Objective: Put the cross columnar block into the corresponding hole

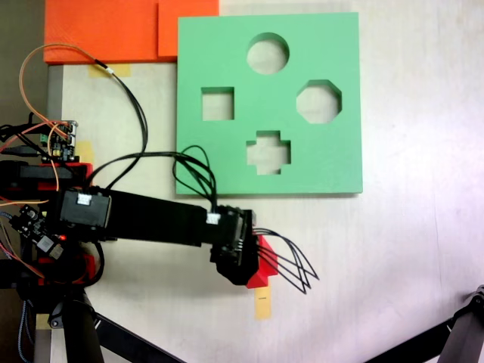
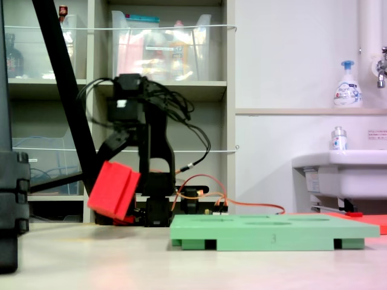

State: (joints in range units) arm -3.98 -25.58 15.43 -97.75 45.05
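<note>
In a fixed view from above, the red cross columnar block (image 1: 265, 263) peeks out from under my gripper (image 1: 253, 265), below the green foam board (image 1: 333, 45). The plus-shaped hole (image 1: 268, 152) lies in the board's lower middle, well above the gripper and apart from it. From the side, the block (image 2: 113, 190) hangs tilted just above the table, left of the board (image 2: 272, 229). My gripper (image 2: 118, 175) is shut on it from above. The jaws themselves are mostly hidden by the wrist and cables.
The board also has a round cutout (image 1: 268, 53), a square cutout (image 1: 217, 103) and an octagonal cutout (image 1: 318, 101). Orange sheets (image 1: 106, 30) lie at the top left. A strip of yellow tape (image 1: 262, 302) marks the table below the gripper. Black stand legs (image 1: 454, 340) cross the bottom corners.
</note>
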